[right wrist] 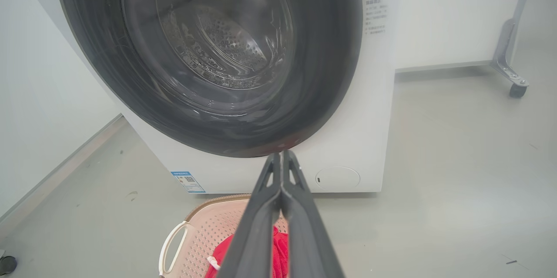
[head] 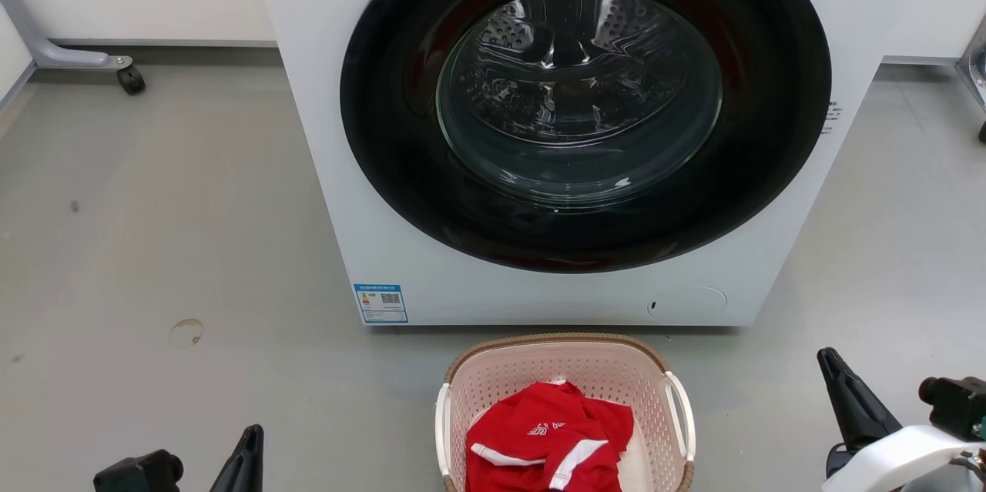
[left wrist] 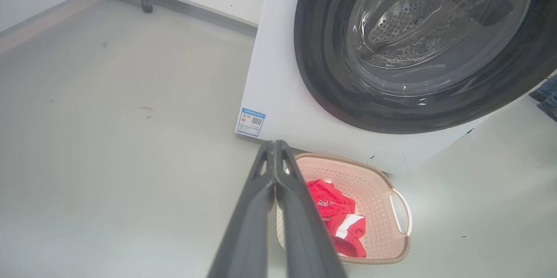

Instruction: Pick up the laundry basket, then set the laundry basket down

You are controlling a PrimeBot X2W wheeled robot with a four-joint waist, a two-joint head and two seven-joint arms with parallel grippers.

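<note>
Pink laundry basket (head: 566, 369) on floor (head: 192, 246), between jaws (both pairs closed), untouched.

We are seeing a pale pink perforated laundry basket (head: 501, 380) rimmed in woven brown, red garment (head: 555, 430) striped white, white washing machine (head: 501, 296) ringed black, grey floor (head: 192, 230)

Bright, even light from overhead leaves the floor (head: 192, 207) pale and nearly shadowless; only a thin dark strip lies under the washer (head: 370, 169). White glare streaks and reflections cross its glass door (head: 578, 92). The head view is sharp. Both wrist views are softer and hazy, their wide lenses bending the washer's sides, and the left gripper (left wrist: 275, 145) and right gripper (right wrist: 282, 154) blur toward the bottom edge.
</note>
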